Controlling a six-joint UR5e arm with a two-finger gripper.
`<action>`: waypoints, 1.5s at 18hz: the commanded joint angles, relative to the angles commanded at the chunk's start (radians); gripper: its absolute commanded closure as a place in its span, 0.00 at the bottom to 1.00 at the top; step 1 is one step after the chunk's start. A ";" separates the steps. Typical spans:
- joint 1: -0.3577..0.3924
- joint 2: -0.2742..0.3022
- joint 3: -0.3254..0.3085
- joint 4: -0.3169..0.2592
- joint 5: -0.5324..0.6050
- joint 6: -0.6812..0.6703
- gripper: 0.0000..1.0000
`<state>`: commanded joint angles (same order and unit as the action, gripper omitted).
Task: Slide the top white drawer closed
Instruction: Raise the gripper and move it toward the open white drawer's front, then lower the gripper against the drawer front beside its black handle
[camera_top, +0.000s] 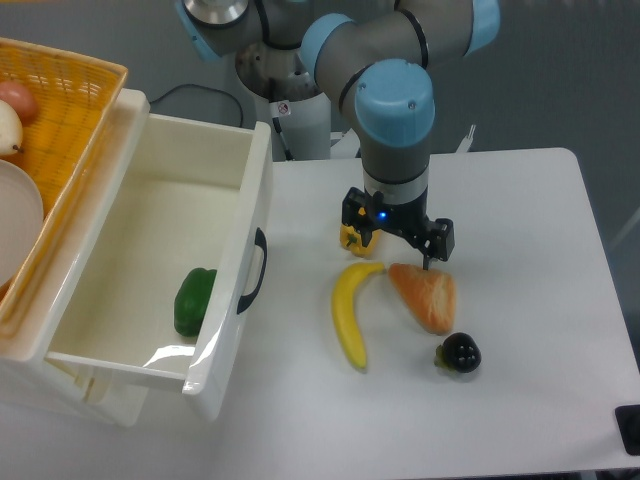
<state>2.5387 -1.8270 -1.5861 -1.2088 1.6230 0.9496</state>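
While the top white drawer (150, 210) stands pulled out at the left of the frame, a green pepper (194, 301) lies inside it. At centre, the claw (393, 243) hangs over the white worktop (520, 250), above a banana (352, 312) and a bread piece (425, 295); its fingers are apart.

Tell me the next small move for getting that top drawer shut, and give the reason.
Probably shift the gripper left toward the top white drawer's black handle. The drawer stands pulled well out, a green pepper lying inside, while the gripper hangs over the table above the banana and bread, apart from the drawer front it would need to push.
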 joint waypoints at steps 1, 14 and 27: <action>0.000 0.000 -0.002 0.002 -0.005 -0.014 0.00; -0.012 -0.067 -0.002 0.038 -0.047 -0.419 0.00; -0.086 -0.115 0.000 0.035 -0.213 -0.465 0.00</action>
<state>2.4528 -1.9420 -1.5861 -1.1735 1.4098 0.4847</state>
